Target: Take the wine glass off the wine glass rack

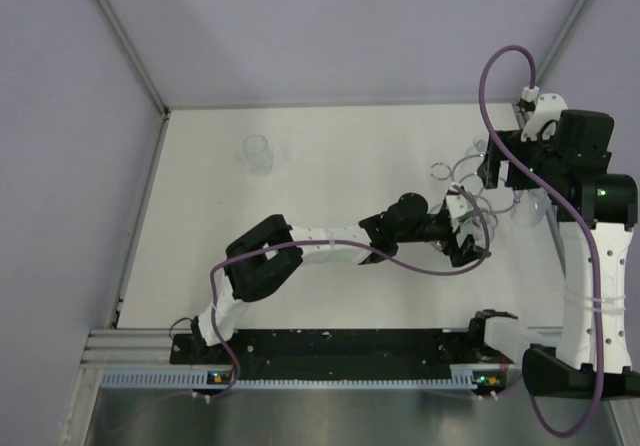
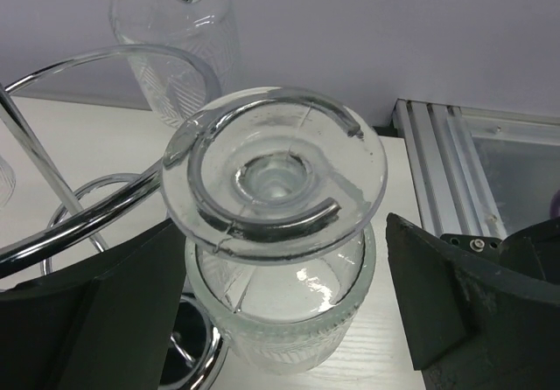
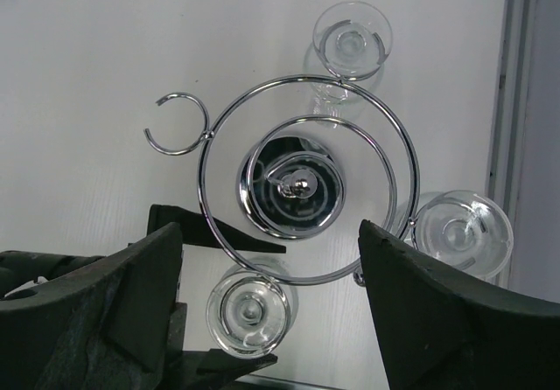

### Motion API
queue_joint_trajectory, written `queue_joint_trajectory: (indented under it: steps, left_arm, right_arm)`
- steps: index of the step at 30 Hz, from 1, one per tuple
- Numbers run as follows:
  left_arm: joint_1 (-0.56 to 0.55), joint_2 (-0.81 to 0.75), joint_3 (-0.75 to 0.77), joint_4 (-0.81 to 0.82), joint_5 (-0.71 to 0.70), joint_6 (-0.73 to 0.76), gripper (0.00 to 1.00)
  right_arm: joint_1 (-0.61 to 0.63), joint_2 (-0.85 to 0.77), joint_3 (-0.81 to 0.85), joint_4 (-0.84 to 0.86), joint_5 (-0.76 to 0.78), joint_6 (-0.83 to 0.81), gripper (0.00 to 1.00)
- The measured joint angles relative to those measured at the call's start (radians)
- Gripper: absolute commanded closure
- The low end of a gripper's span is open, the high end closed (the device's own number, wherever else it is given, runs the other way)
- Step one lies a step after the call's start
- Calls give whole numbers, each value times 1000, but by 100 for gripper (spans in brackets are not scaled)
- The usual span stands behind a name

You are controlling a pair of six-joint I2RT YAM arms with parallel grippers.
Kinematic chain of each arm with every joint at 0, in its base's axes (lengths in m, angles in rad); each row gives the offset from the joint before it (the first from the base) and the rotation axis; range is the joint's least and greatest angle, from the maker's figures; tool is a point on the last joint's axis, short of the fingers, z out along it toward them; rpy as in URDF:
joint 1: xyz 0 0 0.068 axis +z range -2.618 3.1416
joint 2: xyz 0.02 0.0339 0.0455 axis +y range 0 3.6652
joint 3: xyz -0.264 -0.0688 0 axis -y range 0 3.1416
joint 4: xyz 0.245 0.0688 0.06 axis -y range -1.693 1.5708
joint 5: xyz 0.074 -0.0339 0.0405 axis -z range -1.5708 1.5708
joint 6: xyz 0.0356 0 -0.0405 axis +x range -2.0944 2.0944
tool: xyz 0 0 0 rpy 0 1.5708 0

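My left fingers are spread about as wide as they go and hold nothing. The wine glass I am after sits in the gap between them, one finger on each side of its bowl, neither touching it as far as I can see. It hangs upside down from the wine glass rack, foot on top and resting on one of the end rings, bowl below, so its long axis runs straight up and down, crosswise to my closing line.

From above, my left arm reaches across the counter to the rack on the right. My right fingers hover over the rack's centre, also well apart and empty. Two other glasses hang on other arms of the rack, clear of the one I straddle.

So the left is the nearer one and the one to close. I judge the ring's open side faces right in my left wrist view, though refraction through the foot makes that unsure. The stem will likely have to leave sideways through that gap, not straight down.
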State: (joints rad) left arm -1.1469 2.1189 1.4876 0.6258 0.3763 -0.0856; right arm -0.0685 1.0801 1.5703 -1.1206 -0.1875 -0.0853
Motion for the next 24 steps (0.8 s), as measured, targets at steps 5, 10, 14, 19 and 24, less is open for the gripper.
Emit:
queue_joint_trajectory:
  steps: [5,10,14,19,24]
  left_arm:
    - [-7,6,16,3,-14,-4,18]
    - [-6,7,16,2,-23,-2,37]
    - [-6,7,16,2,-19,1,62]
    - [-6,7,16,2,-10,6,100]
    - [-5,7,16,3,2,14,100]
  right_arm:
    - [0,0,0,0,-2,0,20]
    - [0,0,-8,0,-2,0,20]
    - [0,0,-11,1,-3,0,20]
    - [0,-2,-13,0,-3,0,20]
    - [0,-2,-13,0,-3,0,21]
